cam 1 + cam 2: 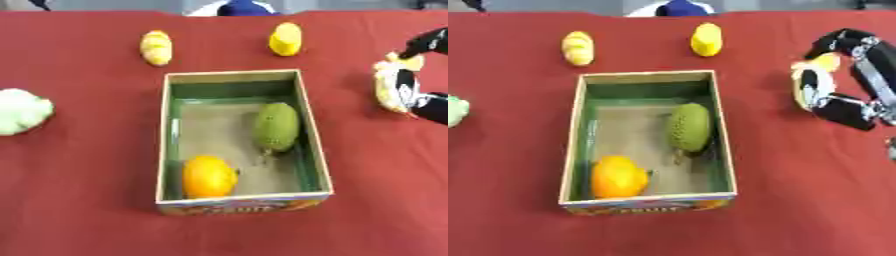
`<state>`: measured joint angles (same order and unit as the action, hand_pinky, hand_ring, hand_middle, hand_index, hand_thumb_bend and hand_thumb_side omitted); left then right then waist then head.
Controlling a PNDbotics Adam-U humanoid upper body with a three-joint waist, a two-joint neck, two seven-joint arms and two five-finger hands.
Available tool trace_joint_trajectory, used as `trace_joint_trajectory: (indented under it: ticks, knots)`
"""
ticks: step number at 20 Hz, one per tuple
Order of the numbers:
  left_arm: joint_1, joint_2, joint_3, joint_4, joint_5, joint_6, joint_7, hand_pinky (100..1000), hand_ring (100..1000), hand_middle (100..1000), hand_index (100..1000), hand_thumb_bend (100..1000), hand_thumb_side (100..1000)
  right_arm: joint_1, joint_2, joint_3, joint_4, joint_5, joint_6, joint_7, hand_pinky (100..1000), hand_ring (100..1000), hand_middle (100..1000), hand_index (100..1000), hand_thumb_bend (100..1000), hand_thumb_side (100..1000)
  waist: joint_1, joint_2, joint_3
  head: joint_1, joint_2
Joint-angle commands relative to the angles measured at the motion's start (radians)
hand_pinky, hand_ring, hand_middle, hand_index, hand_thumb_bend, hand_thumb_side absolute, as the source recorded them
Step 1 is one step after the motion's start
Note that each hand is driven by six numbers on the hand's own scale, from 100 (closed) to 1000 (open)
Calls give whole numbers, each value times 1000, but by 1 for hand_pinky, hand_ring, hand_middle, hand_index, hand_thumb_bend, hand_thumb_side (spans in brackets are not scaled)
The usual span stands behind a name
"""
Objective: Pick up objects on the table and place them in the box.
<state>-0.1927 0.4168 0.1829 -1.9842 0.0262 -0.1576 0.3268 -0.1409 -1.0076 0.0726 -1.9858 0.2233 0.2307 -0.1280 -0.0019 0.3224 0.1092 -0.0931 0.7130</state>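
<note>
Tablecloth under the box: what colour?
Plain dark red tablecloth, clearest in the left eye view.

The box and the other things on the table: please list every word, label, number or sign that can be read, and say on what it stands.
"FRUIT": pale letters on the colourful front wall of the box, read in the right eye view; blurred, so only a likely reading.
Any other print on that wall: too blurred to read.
Other things on the table: no text visible.
</note>
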Motion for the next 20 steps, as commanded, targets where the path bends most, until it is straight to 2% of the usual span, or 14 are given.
trace_joint_trajectory:
  ticks: [1, 7, 15, 20]
  knots:
    - [-2, 27, 10, -16, 0, -1, 3, 781, 670, 663, 849, 100, 640, -6, -54, -63, -14, -16, -17, 44, 881, 865, 820, 885, 100, 140, 1, -12, -4, 8, 5]
    - [1, 34, 12, -16, -3, 1, 7, 781, 670, 663, 848, 100, 641, 7, -92, -122, -14, -12, -20, 131, 897, 892, 837, 913, 100, 166, 0, -2, -10, 31, 10]
    - [2, 37, 12, -16, -1, 4, 8, 780, 669, 664, 849, 100, 642, 7, -111, -143, -14, 44, -29, 235, 922, 916, 864, 936, 100, 182, 4, 12, -10, 45, 4]
    - [1, 37, 11, -16, 0, 5, 6, 780, 669, 664, 849, 100, 642, 4, -120, -146, -14, 83, -4, 257, 921, 915, 862, 931, 100, 202, 6, 16, -11, 40, -2]
